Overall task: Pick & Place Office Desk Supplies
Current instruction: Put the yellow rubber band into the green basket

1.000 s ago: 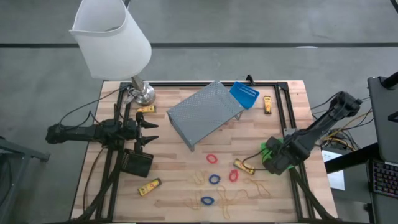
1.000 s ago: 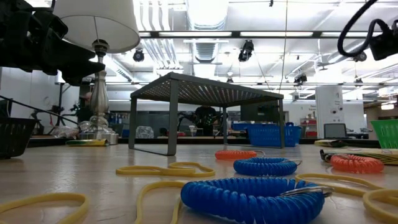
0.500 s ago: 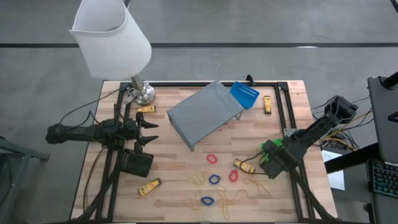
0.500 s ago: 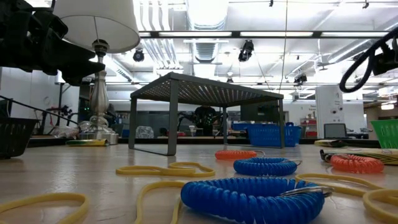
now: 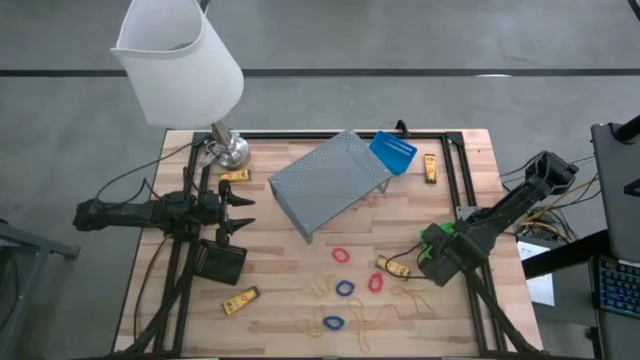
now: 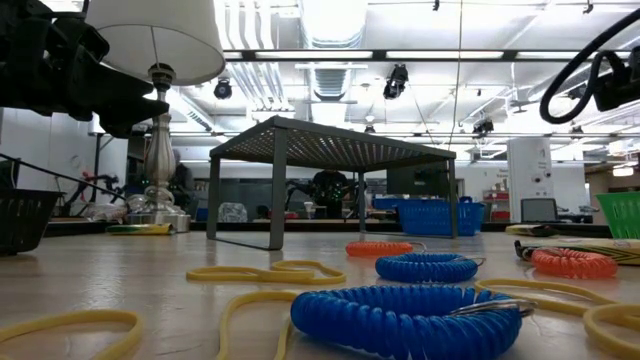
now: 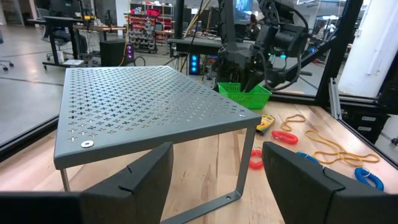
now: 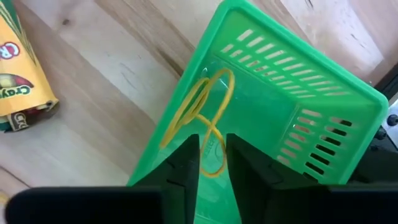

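**Right gripper over green bin, rubber band inside**

The right gripper (image 8: 210, 163) was at the table's right side, directly above the green bin (image 5: 437, 250). In the right wrist view its two fingers stood a little apart, w/ only a narrow gap, and a yellow rubber band (image 8: 205, 118) lay on the bin floor in front of the tips; I could not tell if the fingers touched it or gripped it. A yellow crayon box (image 5: 392, 267) lay just beside the bin (its label partly visible).

The left gripper (image 5: 240, 212) waited at the left side, fingers wide apart and holding nothing, near the black bin (image 5: 220, 262). The blue bin (image 5: 393, 152) was at the far edge, next to the grey mesh shelf (image 5: 330, 180). Red and blue coil loops (image 5: 344, 288) & loose yellow bands lay in the middle front area of the table (image 5: 290, 300).
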`<state>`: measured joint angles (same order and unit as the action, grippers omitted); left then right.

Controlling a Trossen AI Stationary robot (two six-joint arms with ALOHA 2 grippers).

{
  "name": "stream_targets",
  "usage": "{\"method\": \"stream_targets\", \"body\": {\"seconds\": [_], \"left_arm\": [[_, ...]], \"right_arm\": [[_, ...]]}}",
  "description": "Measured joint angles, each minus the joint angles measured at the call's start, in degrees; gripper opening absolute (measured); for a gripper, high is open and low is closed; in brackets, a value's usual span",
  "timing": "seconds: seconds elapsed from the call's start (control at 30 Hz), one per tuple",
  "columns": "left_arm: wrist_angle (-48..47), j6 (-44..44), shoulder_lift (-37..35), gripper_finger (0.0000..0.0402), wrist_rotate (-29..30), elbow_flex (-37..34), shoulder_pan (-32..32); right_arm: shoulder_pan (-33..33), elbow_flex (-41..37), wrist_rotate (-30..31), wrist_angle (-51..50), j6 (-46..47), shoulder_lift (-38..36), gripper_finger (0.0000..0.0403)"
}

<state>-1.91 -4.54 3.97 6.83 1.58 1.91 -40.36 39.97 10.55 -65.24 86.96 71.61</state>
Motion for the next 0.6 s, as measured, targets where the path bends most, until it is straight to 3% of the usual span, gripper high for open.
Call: {"method": "stream_targets", "body": {"seconds": [0.6], "left_arm": [[0.0, 0.0, 0.0, 0.0253, 0.0, 0.0, 0.0]], "right_arm": [[0.0, 0.0, -0.6, -1.3, -4.9, 0.2, 0.0158]]}}
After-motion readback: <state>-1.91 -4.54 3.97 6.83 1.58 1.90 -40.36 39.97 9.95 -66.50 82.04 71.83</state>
